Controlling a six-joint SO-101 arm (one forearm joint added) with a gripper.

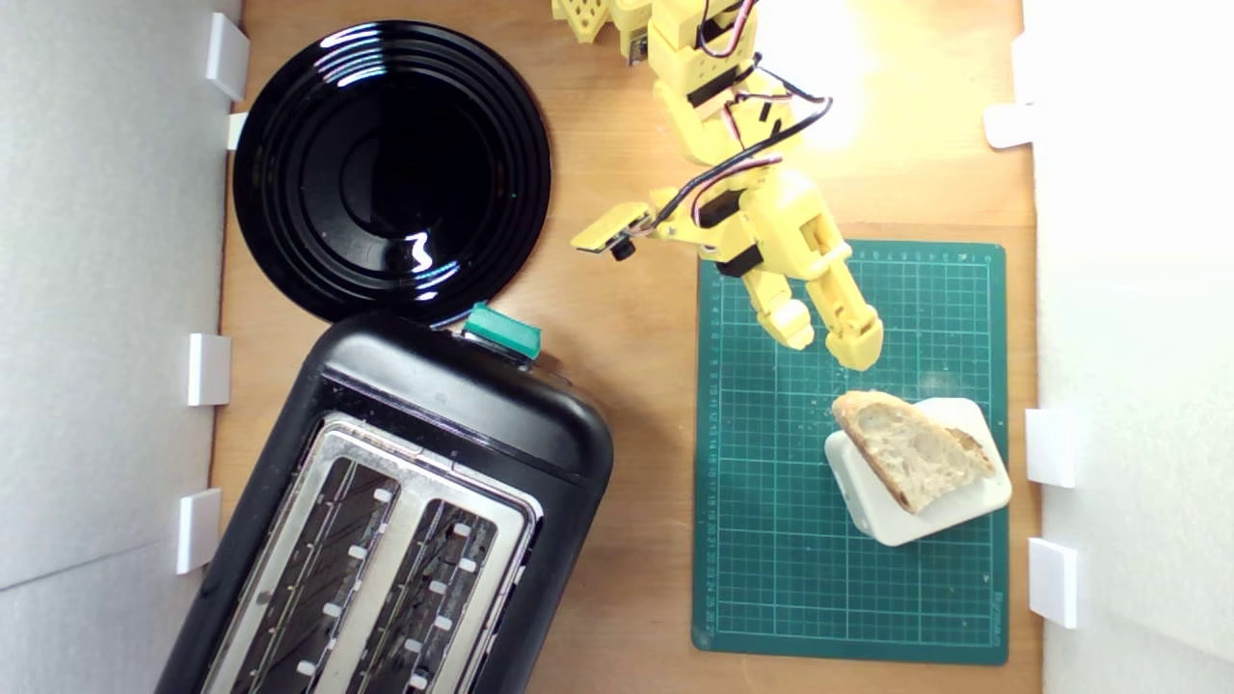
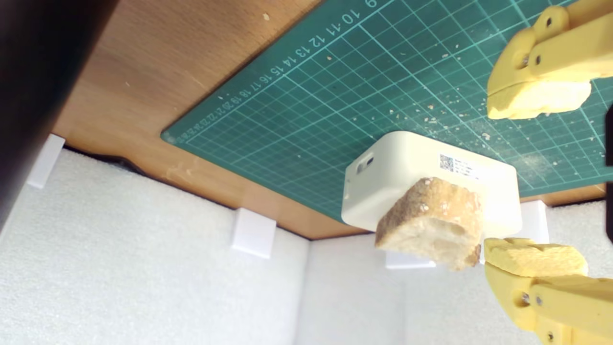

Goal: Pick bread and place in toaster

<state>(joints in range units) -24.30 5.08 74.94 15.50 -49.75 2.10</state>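
Observation:
The bread, a pale holey wedge with a tan crust, leans tilted on a white rounded block on the green cutting mat. In the wrist view the bread shows crust-end on, resting on the block. My yellow gripper hangs open just short of the bread, empty; the two fingers stand wide apart. The black toaster with silver top, two empty slots and a green lever knob sits at the exterior view's lower left.
A round glossy black plate lies beyond the toaster at the exterior view's upper left. The green mat covers the wooden table's right part. White foam walls with small white brackets fence both sides. Crumbs dot the mat.

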